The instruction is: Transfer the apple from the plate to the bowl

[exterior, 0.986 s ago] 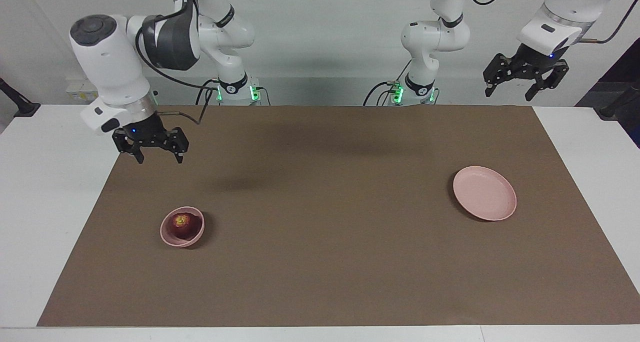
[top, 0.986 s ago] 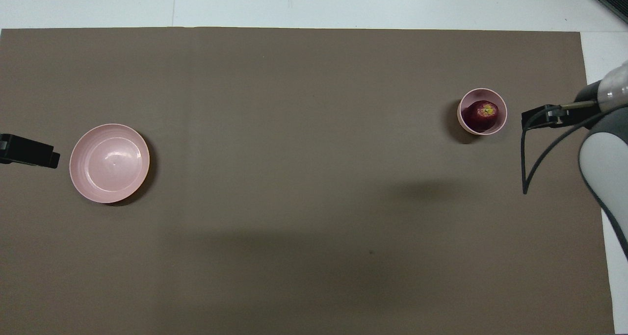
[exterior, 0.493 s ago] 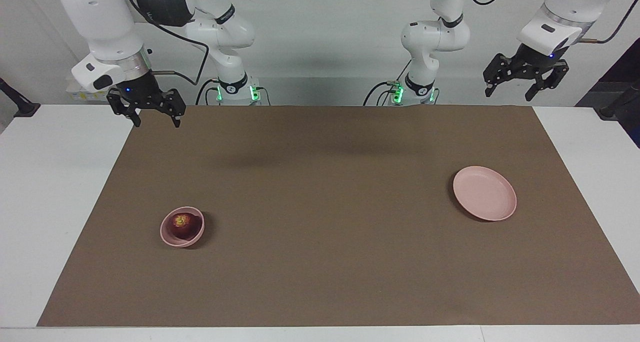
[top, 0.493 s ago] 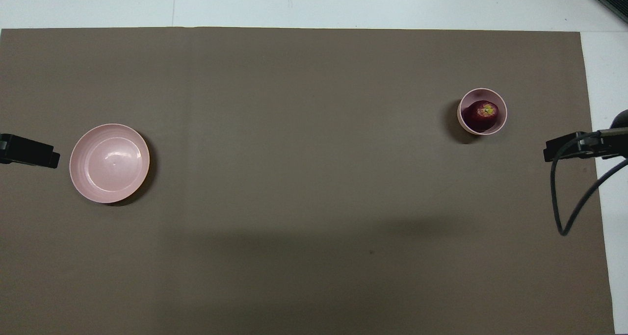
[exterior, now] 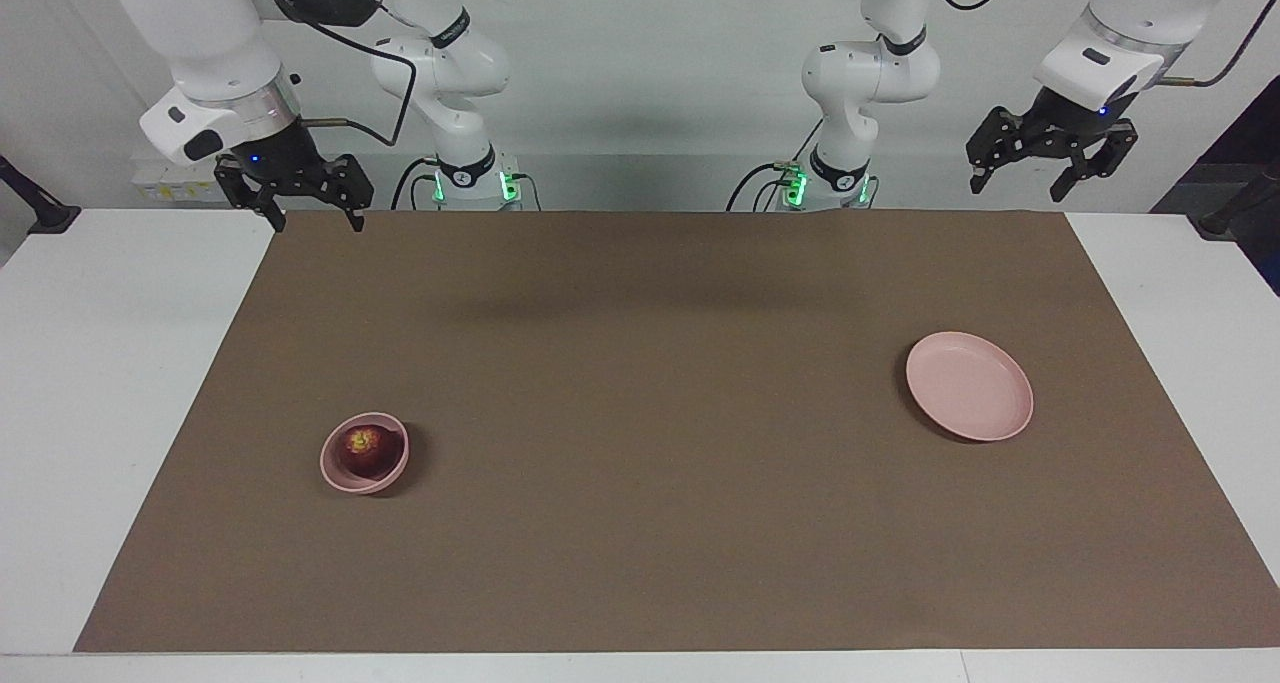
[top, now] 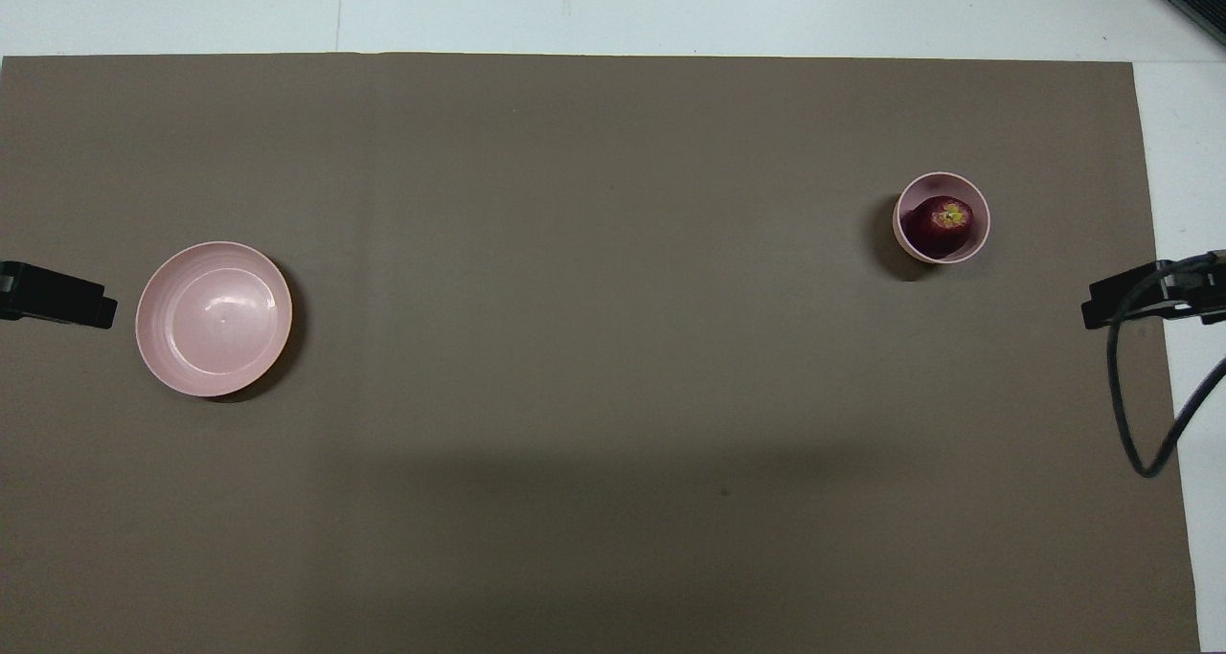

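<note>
A big brown mat [exterior: 660, 423] covers most of the white table [exterior: 110, 363]. The two robot arms are the next biggest things. The right gripper [exterior: 294, 191] hangs up in the air over the mat's corner at the robots' edge, at the right arm's end of the table, with its fingers spread wide and nothing in them. The left gripper [exterior: 1050, 155] hangs high over the table's edge at the left arm's end, also wide open and holding nothing; that arm looks like it is waiting. The pink plate [exterior: 969, 386] sits toward the left arm's end of the mat, and it is bare. The small pink bowl [exterior: 364, 452] sits toward the right arm's end, farther from the robots than the plate. The little dark red apple [exterior: 363, 445] rests inside the bowl. So the job looks done: the apple is where it should be. The next move likely asks for nothing more than both arms keeping clear and resting.
</note>
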You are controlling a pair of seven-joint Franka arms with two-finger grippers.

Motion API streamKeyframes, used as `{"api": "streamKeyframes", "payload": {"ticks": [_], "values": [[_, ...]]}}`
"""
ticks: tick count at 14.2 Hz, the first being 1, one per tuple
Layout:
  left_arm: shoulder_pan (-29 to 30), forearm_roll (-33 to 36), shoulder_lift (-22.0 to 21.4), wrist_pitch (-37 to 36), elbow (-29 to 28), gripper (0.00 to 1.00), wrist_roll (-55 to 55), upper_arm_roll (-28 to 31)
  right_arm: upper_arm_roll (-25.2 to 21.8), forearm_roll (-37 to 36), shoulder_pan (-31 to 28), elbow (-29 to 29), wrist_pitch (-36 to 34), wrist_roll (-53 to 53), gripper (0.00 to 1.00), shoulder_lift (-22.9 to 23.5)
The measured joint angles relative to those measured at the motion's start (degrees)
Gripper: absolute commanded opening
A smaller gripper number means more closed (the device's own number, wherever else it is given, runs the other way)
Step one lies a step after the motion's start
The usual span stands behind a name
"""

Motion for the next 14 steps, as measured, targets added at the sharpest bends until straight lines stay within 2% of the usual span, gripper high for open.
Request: {"api": "streamKeyframes", "payload": {"ticks": [14], "values": [[0.0,0.0,0.0,0.0,0.0,1.0,0.0,0.0,-0.1,0.1,-0.2,1.2,0.1,0.1,1.0,1.0]]}}
